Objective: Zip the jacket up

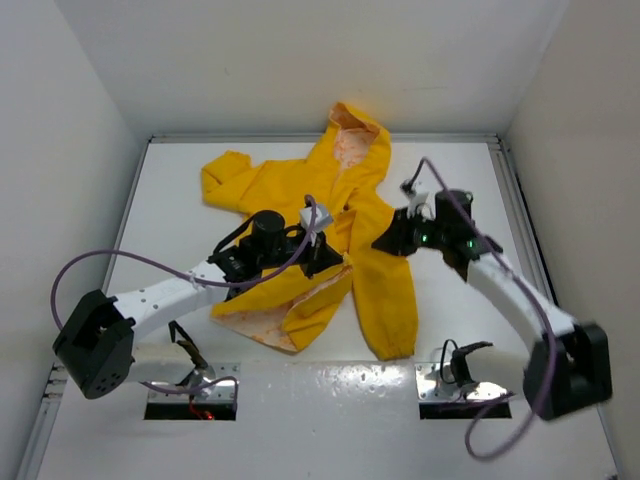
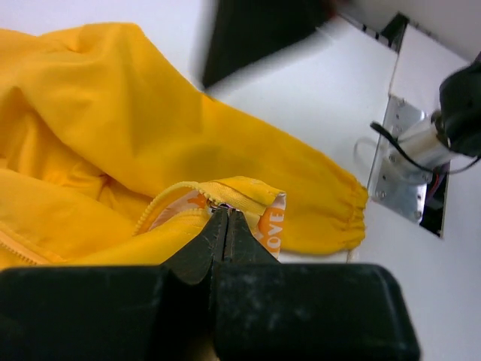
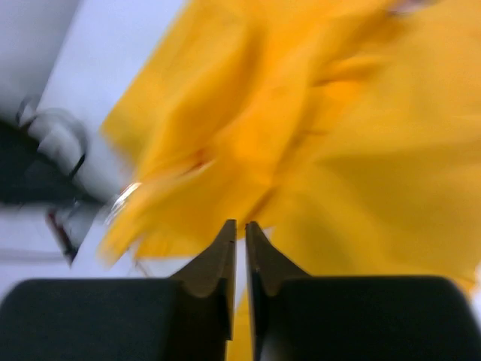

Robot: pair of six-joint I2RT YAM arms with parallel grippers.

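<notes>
The yellow jacket (image 1: 385,300) lies spread on the white table, hood (image 1: 355,130) at the far side, its front open and the orange-printed white lining showing at the lower left. My left gripper (image 1: 335,262) is at the middle of the jacket's front. In the left wrist view (image 2: 225,210) its jaws are shut on the zipper end at the jacket's (image 2: 113,113) folded front edge, where a small metal bit shows at the tips. My right gripper (image 1: 384,243) hovers just right of it over the jacket (image 3: 361,150). In the blurred right wrist view (image 3: 240,224) its jaws are almost closed and hold nothing.
White walls close in the table (image 1: 500,200) on the far, left and right sides. Two cut-outs with metal plates (image 1: 190,392) (image 1: 465,390) lie at the near edge; the right one shows in the left wrist view (image 2: 402,165). Purple cables loop from both arms.
</notes>
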